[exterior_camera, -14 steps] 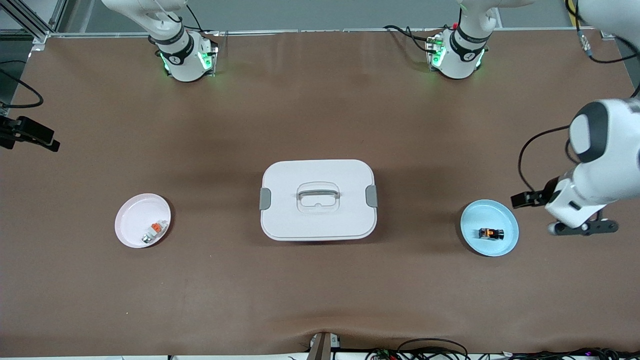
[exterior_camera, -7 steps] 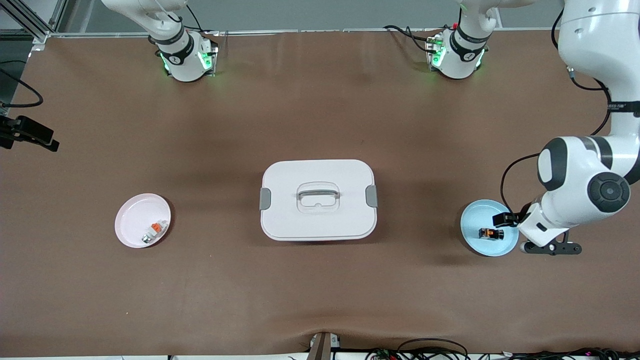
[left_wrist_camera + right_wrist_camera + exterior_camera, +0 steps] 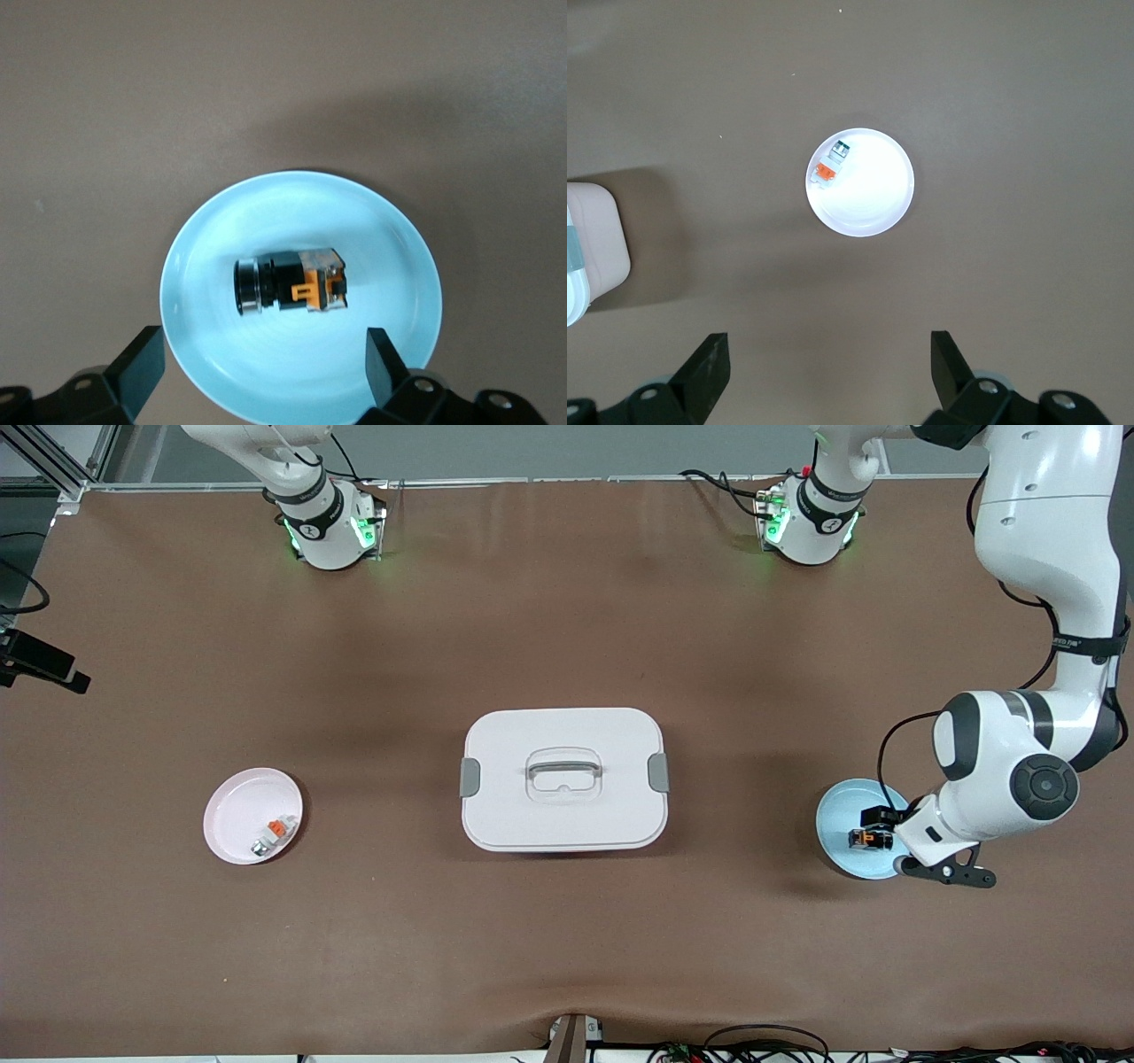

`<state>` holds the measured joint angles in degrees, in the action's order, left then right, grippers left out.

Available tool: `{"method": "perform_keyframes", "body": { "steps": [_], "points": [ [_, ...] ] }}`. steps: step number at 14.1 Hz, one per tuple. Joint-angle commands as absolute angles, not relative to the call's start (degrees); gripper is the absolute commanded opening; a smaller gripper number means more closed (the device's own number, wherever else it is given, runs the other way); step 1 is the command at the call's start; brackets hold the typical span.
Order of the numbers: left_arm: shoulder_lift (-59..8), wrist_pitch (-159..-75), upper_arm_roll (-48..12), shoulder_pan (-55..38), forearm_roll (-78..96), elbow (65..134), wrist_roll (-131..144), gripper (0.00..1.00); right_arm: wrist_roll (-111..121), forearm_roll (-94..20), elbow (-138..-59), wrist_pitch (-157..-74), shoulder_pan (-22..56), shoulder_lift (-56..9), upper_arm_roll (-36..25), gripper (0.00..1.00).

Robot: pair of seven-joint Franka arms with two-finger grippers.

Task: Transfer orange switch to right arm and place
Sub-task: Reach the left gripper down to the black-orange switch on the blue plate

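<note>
The orange switch [image 3: 868, 838], a tiny black block with an orange face, lies on its side in the middle of a light blue plate [image 3: 833, 824] toward the left arm's end of the table. My left gripper [image 3: 941, 872] hangs over that plate. In the left wrist view the left gripper [image 3: 264, 354] is open, its fingers [image 3: 140, 365] straddle the blue plate [image 3: 213, 257], and the switch [image 3: 297, 283] lies just ahead of them, untouched. My right gripper [image 3: 831, 354] is open and empty, high over bare table; the front view shows its fingers at the far left edge.
A white lidded box [image 3: 563, 778] with a handle stands mid-table. Toward the right arm's end is a pinkish-white plate [image 3: 235, 815] holding a small whitish-grey piece with an orange top [image 3: 275, 833]. The right wrist view shows that plate [image 3: 873, 204], the piece [image 3: 830, 164] and the box's corner [image 3: 594, 248].
My left arm has lowered its open gripper toward the blue plate. The switch and the plates have not moved.
</note>
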<state>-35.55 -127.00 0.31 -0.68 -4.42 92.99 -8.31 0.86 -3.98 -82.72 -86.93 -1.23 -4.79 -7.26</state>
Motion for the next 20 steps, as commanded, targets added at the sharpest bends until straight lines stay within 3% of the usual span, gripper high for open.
{"method": "perform_keyframes", "body": {
  "steps": [1,20],
  "points": [
    [-37.3,-129.3,-0.3,0.0,-3.7,92.5,-9.0,1.00,0.9,-3.8,-83.1,-86.7,-1.5,-4.0,-6.5,1.00],
    [-41.7,-134.8,-0.6,0.0,1.4,92.7,-8.7,1.00,0.5,-0.6,-83.2,-87.0,-0.1,-4.0,-6.6,1.00]
  ]
}}
